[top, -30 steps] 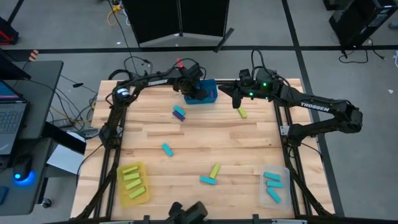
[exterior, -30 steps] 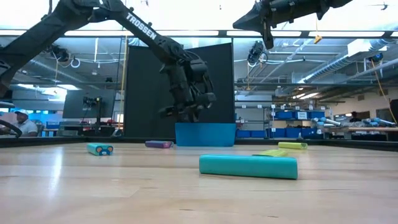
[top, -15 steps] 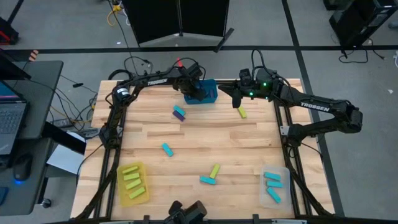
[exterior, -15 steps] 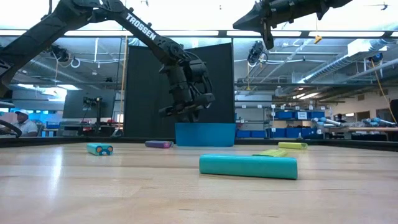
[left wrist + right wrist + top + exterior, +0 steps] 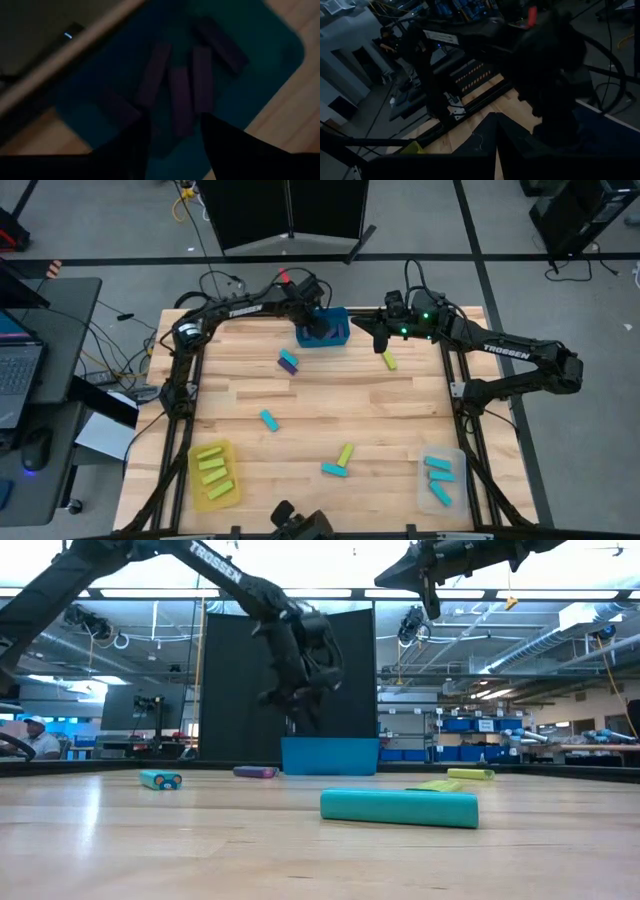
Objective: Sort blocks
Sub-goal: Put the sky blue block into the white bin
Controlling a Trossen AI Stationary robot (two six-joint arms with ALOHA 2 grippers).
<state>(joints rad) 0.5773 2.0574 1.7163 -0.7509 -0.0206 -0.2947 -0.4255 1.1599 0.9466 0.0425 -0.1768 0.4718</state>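
Hovering right over the blue bin (image 5: 344,330) at the far edge of the table (image 5: 400,410) with the left gripper (image 5: 318,323), partly open and carrying nothing. Makes sense for a drop spot: looking down past the fingers (image 5: 220,145) at several purple blocks (image 5: 182,95) lying flat inside the bin, so purple obviously goes there. Same logic elsewhere: lime blocks (image 5: 212,470) in the yellow bin (image 5: 196,480) at the near left corner, cyan blocks (image 5: 438,475) in the clear bin (image 5: 458,480) at the near right.

Parking the right gripper (image 5: 379,340) just beside the blue bin, pinched closed and empty, above a loose lime block (image 5: 389,361). Probably waiting its turn, but only guessing.

Plenty left to sort on the open wood: a purple block (image 5: 288,360) near the blue bin with something cyan touching it, a lone cyan block (image 5: 269,420) mid-table, plus a lime one (image 5: 345,453) touching a cyan one (image 5: 334,470) toward the near edge. Roughly two-thirds done, judging by that.
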